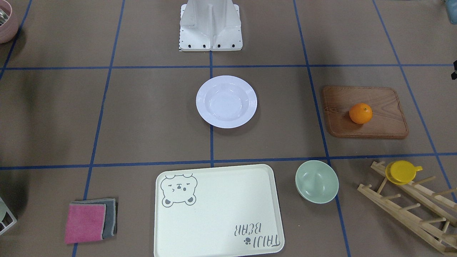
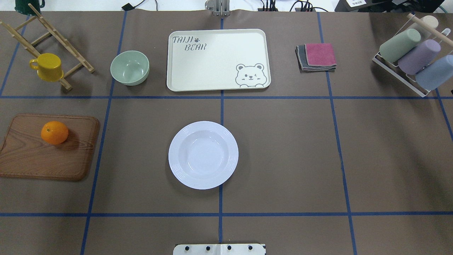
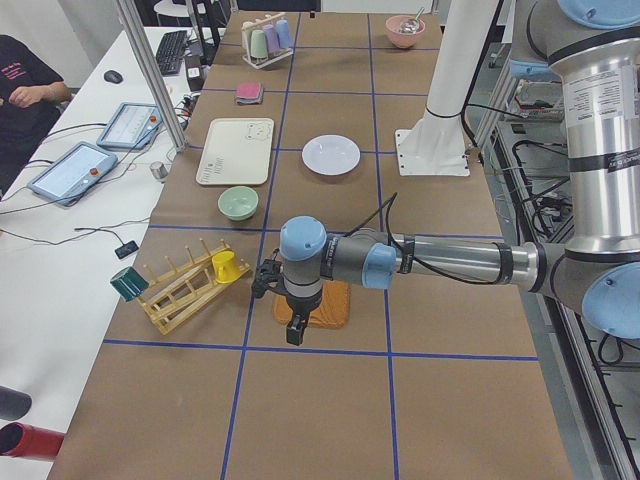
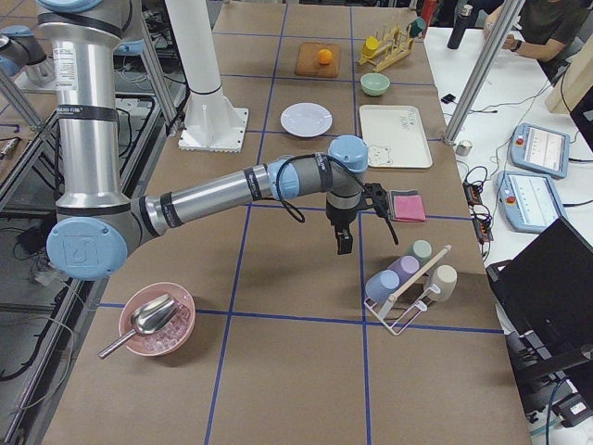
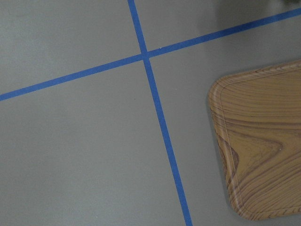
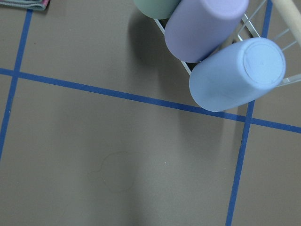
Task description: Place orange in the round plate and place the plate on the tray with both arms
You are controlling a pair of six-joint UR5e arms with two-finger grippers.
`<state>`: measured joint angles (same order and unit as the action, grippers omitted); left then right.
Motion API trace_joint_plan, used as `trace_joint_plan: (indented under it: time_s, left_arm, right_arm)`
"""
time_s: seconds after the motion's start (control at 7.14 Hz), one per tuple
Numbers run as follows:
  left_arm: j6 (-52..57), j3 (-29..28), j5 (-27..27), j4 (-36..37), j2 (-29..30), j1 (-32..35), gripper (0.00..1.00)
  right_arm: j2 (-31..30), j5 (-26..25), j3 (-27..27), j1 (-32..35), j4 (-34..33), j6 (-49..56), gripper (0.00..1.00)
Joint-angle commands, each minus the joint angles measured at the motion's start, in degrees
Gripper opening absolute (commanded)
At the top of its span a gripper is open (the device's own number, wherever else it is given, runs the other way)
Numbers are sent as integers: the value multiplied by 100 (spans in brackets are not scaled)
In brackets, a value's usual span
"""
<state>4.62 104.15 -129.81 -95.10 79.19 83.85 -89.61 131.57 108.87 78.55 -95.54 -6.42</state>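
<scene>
The orange (image 2: 54, 132) rests on a brown wooden board (image 2: 46, 156) at the table's left side. In the middle of the table lies the white round plate (image 2: 203, 154), with nothing in it. Beyond it at the far edge lies the cream tray (image 2: 216, 60) with a bear drawing, also bare. My left gripper (image 3: 296, 330) hangs above the table by the board's outer end, fingers down. My right gripper (image 4: 344, 243) hangs over the table beside the cup rack (image 4: 408, 278). Both show only in the side views, and both are wide open.
A pale green bowl (image 2: 130, 67) stands left of the tray. A yellow cup (image 2: 47, 66) hangs on a wooden rack. Folded pink and grey cloths (image 2: 316, 56) lie right of the tray. A pink bowl with a scoop (image 4: 156, 320) sits at the right end. People sit at side desks.
</scene>
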Motion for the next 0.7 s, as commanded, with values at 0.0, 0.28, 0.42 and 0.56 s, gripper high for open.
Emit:
trace_joint_plan:
  time_s: [0.0, 0.28, 0.42, 0.56]
  left_arm:
    - [-5, 0, -9, 0, 9, 0, 99]
    - [-144, 44, -9, -9, 35, -9, 100]
    - [-676, 244, -9, -9, 61, -44, 99]
    - [-1160, 385, -9, 0, 183, -96, 99]
  right_arm:
    - [22, 0, 46, -15, 52, 70, 100]
    - [58, 26, 21, -111, 655, 0, 100]
    - [58, 79, 46, -216, 1051, -61, 100]
    - [58, 314, 142, -496, 1081, -105, 100]
